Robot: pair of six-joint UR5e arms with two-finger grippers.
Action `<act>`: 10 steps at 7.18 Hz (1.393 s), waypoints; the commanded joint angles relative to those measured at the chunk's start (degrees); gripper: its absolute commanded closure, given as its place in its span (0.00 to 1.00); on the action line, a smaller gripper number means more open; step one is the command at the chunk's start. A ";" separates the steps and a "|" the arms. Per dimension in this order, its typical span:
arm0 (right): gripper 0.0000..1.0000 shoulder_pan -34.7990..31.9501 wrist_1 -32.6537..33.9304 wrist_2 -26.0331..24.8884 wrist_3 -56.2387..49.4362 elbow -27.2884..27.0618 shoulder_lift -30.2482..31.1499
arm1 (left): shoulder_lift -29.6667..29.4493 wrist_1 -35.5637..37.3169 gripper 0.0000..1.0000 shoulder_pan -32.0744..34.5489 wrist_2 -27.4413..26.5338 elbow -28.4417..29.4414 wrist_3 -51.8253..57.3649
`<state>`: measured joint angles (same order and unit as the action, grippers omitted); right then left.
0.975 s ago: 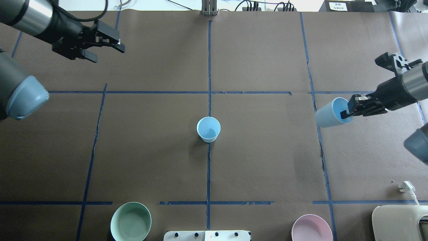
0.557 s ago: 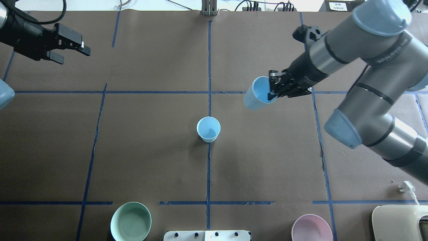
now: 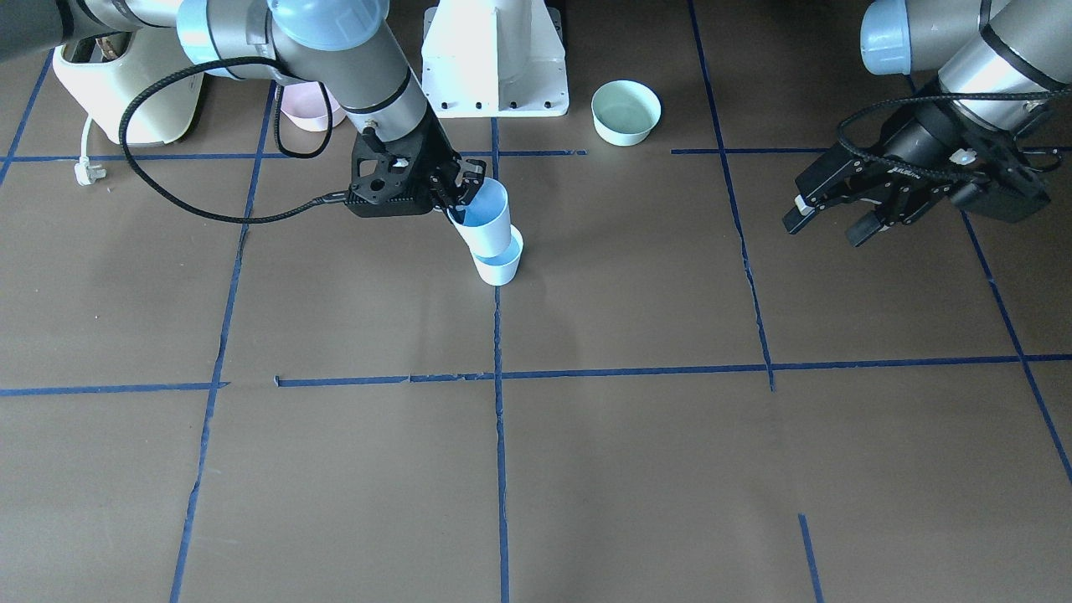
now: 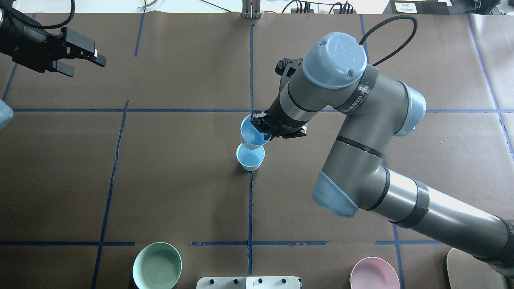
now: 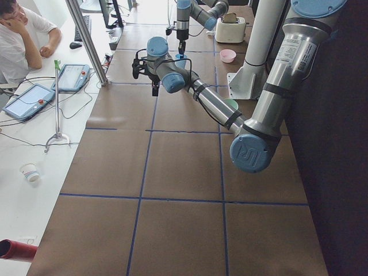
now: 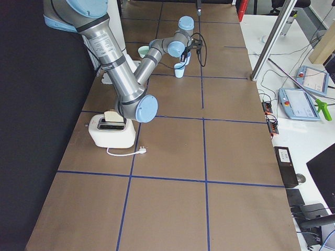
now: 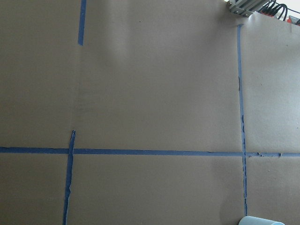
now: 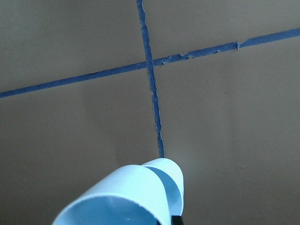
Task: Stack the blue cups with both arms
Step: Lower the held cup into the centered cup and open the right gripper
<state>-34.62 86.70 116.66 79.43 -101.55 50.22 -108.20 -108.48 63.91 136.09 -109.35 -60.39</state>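
One blue cup (image 4: pixel 250 157) stands upright at the table's middle on a tape line. My right gripper (image 4: pixel 262 129) is shut on the rim of the second blue cup (image 4: pixel 252 135), one finger inside it. It holds that cup tilted, with its base right over the standing cup's mouth. The front view shows the held cup (image 3: pixel 486 219) above the standing cup (image 3: pixel 500 264); I cannot tell whether they touch. Both show in the right wrist view (image 8: pixel 117 197). My left gripper (image 4: pixel 89 68) is open and empty at the far left, well away.
A mint-green bowl (image 4: pixel 157 265) and a pink bowl (image 4: pixel 374 273) sit at the near edge beside the white pedestal base (image 3: pixel 494 59). A toaster (image 6: pixel 111 128) with a loose plug stands at the right end. Blue tape lines cross the brown table.
My right arm has swung left across the table, carrying its cup from the right side to just over the standing cup. My left gripper has drawn back to the left, still open.
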 commanded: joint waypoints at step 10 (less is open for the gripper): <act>0.00 -1.20 2.68 -0.51 -0.68 -2.32 1.62 | 2.10 0.02 0.00 -0.19 -0.30 0.62 0.44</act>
<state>-32.50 89.24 113.11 79.23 -101.93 50.47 -107.06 -108.46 63.82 135.90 -109.47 -60.61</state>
